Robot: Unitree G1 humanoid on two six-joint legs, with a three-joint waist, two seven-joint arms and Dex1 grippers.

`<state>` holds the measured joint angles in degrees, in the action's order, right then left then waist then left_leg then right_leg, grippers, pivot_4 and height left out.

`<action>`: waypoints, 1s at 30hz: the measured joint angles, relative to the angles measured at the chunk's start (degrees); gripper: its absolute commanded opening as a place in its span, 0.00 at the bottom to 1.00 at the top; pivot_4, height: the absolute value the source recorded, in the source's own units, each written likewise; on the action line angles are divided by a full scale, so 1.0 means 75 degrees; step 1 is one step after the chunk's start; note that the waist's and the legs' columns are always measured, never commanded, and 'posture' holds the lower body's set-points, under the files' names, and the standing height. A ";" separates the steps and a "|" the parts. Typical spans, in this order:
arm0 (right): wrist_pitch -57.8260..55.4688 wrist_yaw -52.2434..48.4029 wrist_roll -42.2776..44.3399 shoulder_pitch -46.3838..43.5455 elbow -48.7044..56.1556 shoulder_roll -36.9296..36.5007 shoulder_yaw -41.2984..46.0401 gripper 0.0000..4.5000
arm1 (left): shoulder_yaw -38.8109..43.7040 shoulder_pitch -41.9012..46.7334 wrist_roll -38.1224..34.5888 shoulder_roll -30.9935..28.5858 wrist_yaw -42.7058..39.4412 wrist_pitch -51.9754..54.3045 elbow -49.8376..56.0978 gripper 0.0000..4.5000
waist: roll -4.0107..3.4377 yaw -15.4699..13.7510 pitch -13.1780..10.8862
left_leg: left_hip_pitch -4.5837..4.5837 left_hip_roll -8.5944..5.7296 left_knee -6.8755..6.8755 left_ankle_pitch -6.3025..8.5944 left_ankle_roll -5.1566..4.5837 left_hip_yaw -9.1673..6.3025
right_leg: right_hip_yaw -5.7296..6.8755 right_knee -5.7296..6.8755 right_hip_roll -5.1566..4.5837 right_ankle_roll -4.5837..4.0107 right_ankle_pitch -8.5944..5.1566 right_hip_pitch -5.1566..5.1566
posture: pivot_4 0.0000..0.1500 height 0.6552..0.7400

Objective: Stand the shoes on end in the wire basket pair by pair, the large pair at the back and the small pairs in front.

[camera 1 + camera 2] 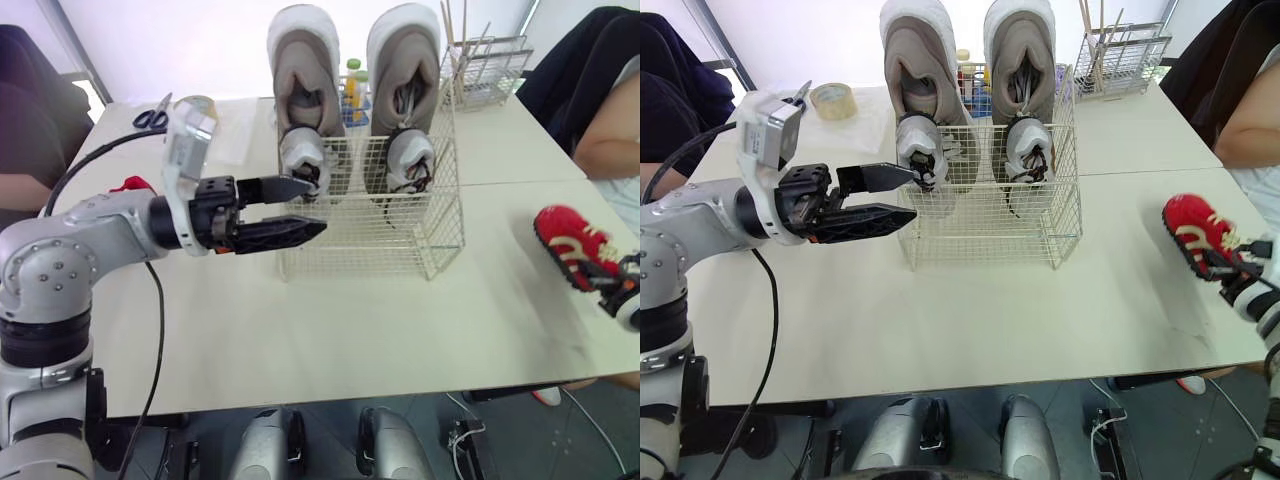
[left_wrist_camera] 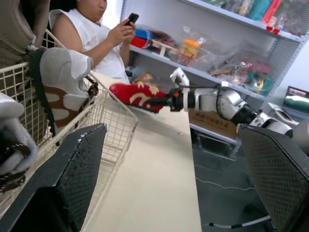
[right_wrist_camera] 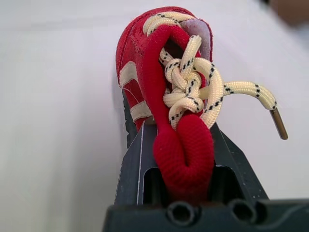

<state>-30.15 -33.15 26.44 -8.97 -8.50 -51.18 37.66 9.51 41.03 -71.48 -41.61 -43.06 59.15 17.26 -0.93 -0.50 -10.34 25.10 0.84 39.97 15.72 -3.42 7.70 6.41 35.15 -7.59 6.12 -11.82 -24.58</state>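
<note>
A wire basket [image 1: 440, 250] stands mid-table with two large grey shoes [image 1: 305, 70] [image 1: 403, 60] upright on end along its back wall; its front half holds a pair of small white-grey shoes. My left gripper [image 1: 318, 207] hangs open at the basket's front left corner, nothing held. At the table's right edge my right gripper [image 1: 618, 283] is shut on the heel of a small red shoe [image 1: 572, 243] with cream laces, lifted off the table. The right wrist view shows that shoe [image 3: 164, 58] clamped between the fingers [image 3: 133, 164].
A second red item [image 1: 130, 185] lies behind my left arm. Scissors [image 1: 152, 118], a tape roll [image 1: 832, 100], bottles [image 1: 353, 90] and a wire rack of sticks [image 1: 490, 65] sit at the back. People sit at the right [image 1: 615, 130] and the left [image 1: 25, 110].
</note>
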 measured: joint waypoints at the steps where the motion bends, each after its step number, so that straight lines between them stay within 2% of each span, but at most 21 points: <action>1: -0.0060 -0.0168 0.0165 -0.0233 0.0320 -0.0357 0.0136 0.07 | -0.0003 0.0147 0.0029 0.0032 -0.0082 0.0001 -0.0205 1.00 | -0.0007 0.0004 -0.0001 | 0.0000 0.0000 -0.0001 0.0000 0.0000 0.0001 | 0.0000 0.0000 0.0001 0.0000 0.0000 -0.0002 | 1.00 1.00; 7: 0.0072 -0.1130 0.1180 -0.1779 0.2248 -0.1413 0.0102 0.07 | 0.0053 0.1172 -0.0168 0.0356 -0.0314 0.0290 -0.1661 1.00 | 0.0014 0.0005 -0.0003 | -0.0007 0.0014 -0.0004 -0.0008 0.0012 -0.0008 | 0.0001 0.0004 0.0016 0.0009 -0.0005 0.0002 | 1.00 1.00; 14: -0.0246 -0.1782 0.2240 -0.3843 0.3749 -0.1695 -0.1871 0.07 | 0.0120 0.2413 -0.0456 0.0252 -0.0981 0.1342 -0.3504 1.00 | 0.0041 -0.0014 -0.0019 | -0.0002 0.0009 -0.0001 -0.0006 0.0007 -0.0006 | 0.0003 0.0001 0.0005 0.0009 -0.0006 -0.0001 | 1.00 1.00; 21: 0.0361 -0.2738 0.1909 -0.4553 0.4085 -0.1314 -0.3551 0.07 | 0.0109 0.3130 -0.0283 -0.0036 -0.1563 0.2152 -0.4383 1.00 | 0.0057 -0.0010 -0.0029 | 0.0003 0.0002 0.0002 -0.0003 0.0001 -0.0003 | 0.0003 0.0001 -0.0002 0.0010 -0.0005 -0.0002 | 1.00 1.00; 30: 0.1257 -0.3571 0.1118 -0.5385 0.3965 -0.0541 -0.4634 0.07 | 0.0064 0.3263 0.0145 0.0040 -0.1773 0.2472 -0.4351 1.00 | 0.0063 0.0031 -0.0032 | 0.0003 0.0004 0.0002 -0.0004 0.0004 -0.0002 | 0.0004 0.0006 -0.0001 0.0010 -0.0005 -0.0005 | 1.00 1.00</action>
<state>-20.72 -59.93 34.82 -49.35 21.24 -55.23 2.90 9.99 65.50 -70.39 -41.31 -56.36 77.69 -15.38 -0.46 -0.27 -10.58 25.12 0.87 39.99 15.69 -3.39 7.68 6.45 35.20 -7.59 6.20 -11.86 -24.61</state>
